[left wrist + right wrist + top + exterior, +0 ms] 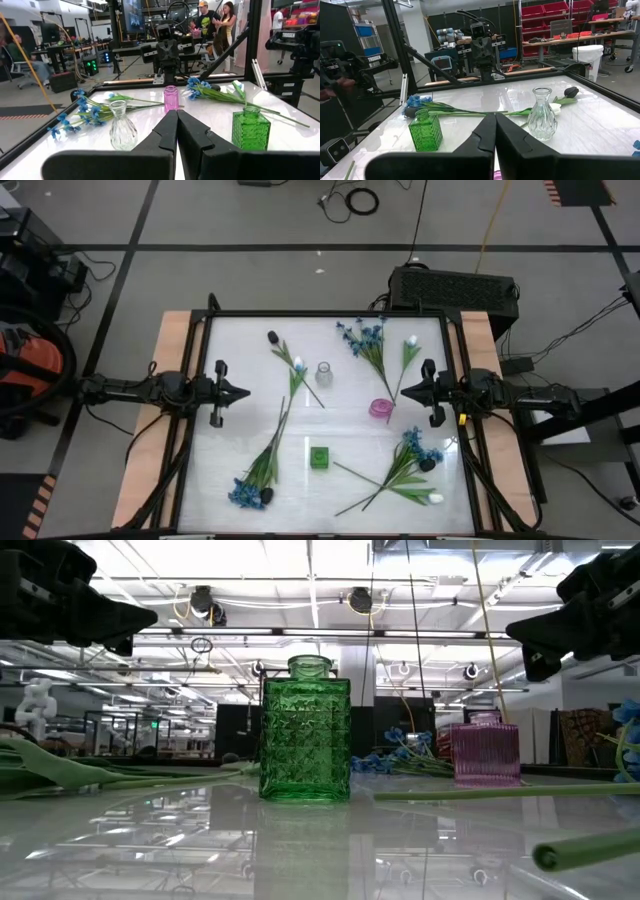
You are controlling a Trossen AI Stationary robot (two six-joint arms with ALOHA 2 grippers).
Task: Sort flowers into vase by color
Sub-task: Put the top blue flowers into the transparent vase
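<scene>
White and glossy, the desk (240,480) carries scattered flowers (258,470) lying flat around three small vases: a clear vase (324,372) toward the far side, a pink vase (381,408) beside it and a green vase (319,456) near the middle. Left end effector (243,392) and right end effector (402,391) hover at opposite edges, facing each other, both clenched and empty.

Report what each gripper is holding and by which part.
Nothing is held. The left gripper and right gripper are both shut on nothing, at opposite table edges, apart from the flowers.
</scene>
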